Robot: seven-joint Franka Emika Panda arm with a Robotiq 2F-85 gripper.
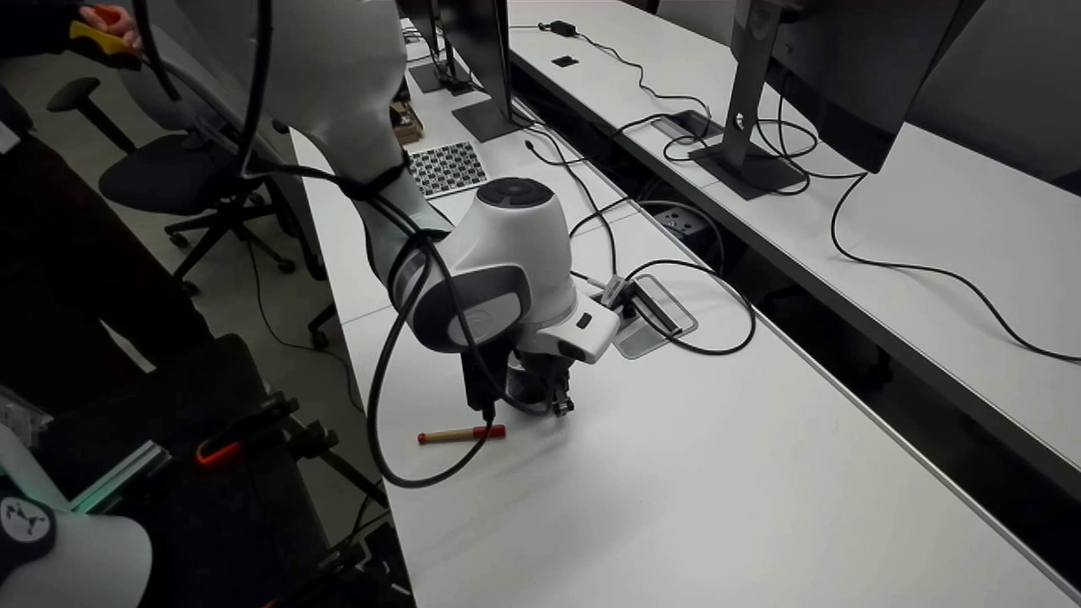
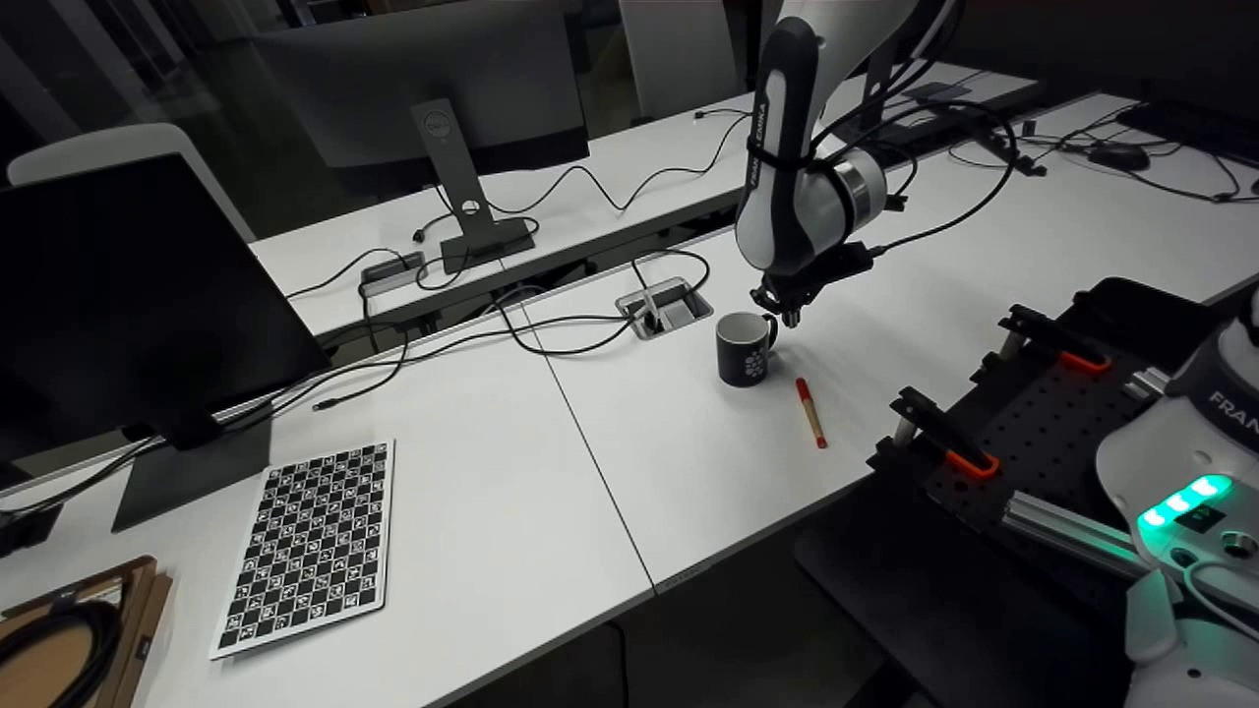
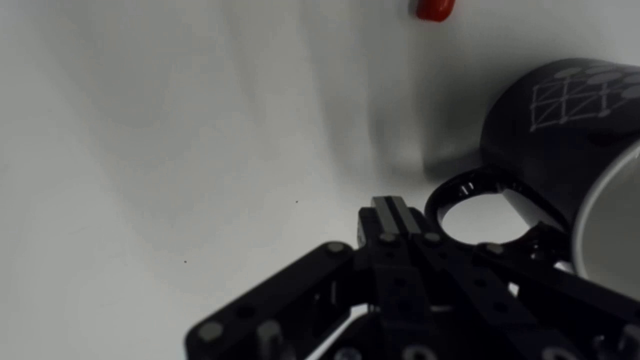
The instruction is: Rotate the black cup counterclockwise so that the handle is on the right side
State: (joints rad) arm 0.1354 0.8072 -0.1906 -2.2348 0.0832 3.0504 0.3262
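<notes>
Cup (image 2: 742,352): one. Cup handle (image 3: 462,190): one. Gripper (image 3: 395,215): one. Pen (image 2: 810,412): one. Checkered board (image 2: 313,539): one. Visible in an exterior view, clamps (image 2: 942,430): two; green lights (image 2: 1178,503): three.

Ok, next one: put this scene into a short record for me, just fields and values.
Object: black cup, upright on the white table
Orientation: handle juts out toward the fingers
Grip: fingers shut, nothing between them
Contact: fingers close beside the handle; touching or not, cannot tell
Nearby: red-and-tan pen, lying apart from the black cup
Elsewhere: patterned board
</notes>
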